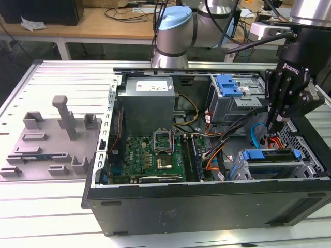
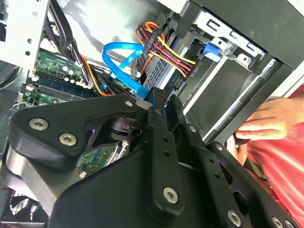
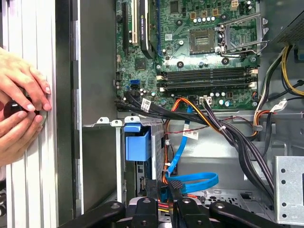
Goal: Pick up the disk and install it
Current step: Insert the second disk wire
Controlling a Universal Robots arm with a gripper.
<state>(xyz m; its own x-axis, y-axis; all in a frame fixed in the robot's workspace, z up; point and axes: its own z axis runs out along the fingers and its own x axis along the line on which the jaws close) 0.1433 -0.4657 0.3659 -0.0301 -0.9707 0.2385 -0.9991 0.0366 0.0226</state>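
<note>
In the exterior view we see the gripper [image 1: 274, 123] reaching down into the open computer case [image 1: 207, 206], at the exterior view's right, just above the drive cage. The disk [image 1: 271, 156] sits in that cage, its blue carrier frame showing along the top edge, below the fingertips and apart from them. The jaws look drawn close together with nothing between them, though we cannot tell for certain. In the first wrist view the blue carrier [image 3: 137, 145] stands in its bay beside a blue data cable [image 3: 192, 181], and the motherboard [image 3: 204, 52] lies beyond. A person's hands [image 3: 19, 109] rest on the table edge outside the case. In the second wrist view a hand [image 2: 268, 118] rests by the case's rim.
</note>
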